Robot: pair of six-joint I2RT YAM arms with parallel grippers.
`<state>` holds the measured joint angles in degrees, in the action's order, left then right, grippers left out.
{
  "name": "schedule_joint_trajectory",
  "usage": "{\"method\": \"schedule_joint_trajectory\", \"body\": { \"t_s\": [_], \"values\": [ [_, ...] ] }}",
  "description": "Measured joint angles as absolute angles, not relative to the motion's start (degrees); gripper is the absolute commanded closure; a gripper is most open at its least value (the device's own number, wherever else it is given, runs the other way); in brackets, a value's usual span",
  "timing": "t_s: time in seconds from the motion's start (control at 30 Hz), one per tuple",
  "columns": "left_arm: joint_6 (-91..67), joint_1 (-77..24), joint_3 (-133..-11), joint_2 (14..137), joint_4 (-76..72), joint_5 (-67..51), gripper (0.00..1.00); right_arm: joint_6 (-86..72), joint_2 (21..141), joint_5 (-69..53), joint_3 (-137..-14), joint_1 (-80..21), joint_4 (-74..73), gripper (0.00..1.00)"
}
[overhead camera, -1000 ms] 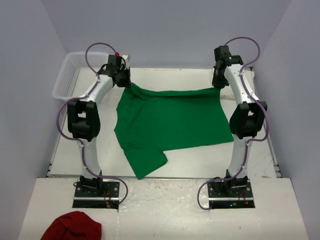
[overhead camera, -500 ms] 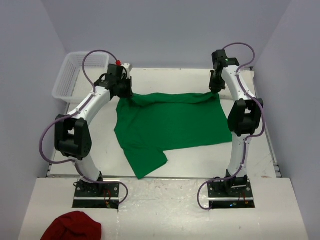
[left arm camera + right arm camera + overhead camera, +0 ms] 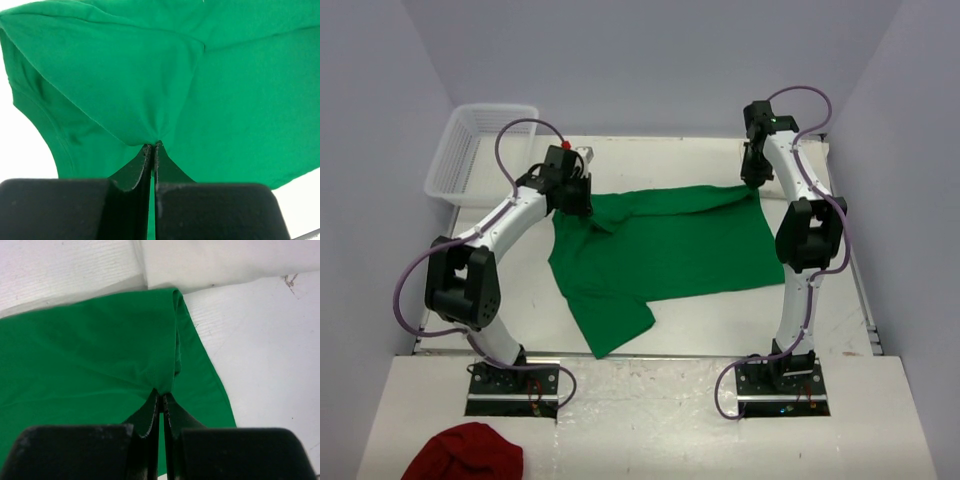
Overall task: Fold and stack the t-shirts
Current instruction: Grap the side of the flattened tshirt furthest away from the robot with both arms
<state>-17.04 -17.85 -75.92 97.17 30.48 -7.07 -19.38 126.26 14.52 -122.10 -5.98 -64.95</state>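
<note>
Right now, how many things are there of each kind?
green t-shirt: 1
dark red cloth: 1
folded white cloth: 1
white basket: 1
grippers: 2, the left gripper and the right gripper
total: 6

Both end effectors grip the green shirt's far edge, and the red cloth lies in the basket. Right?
No. The top view shows the red cloth near the left arm's base, not in the basket. The left end effector and right end effector do grip the green shirt at its far edge.

Both arms [image 3: 510, 215] are white with black joints [image 3: 465, 285], looping purple cables [image 3: 798, 90] and black fingers [image 3: 131, 172].
</note>
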Motion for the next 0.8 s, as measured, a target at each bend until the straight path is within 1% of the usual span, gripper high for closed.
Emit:
{"method": "schedule_joint_trajectory", "body": {
  "t_s": [0.37, 0.8],
  "values": [
    [-19.0, -20.0, -70.7, 94.4, 31.4, -6.2, 1.00, -19.9, 126.7, 15.5, -120.4, -6.0, -65.8, 1.00],
    [-19.2, -20.0, -69.8, 94.8, 32.3, -2.1, 1.00, -19.9, 127.6, 15.5, -118.9, -5.9, -66.1, 1.00]
  ]
}}
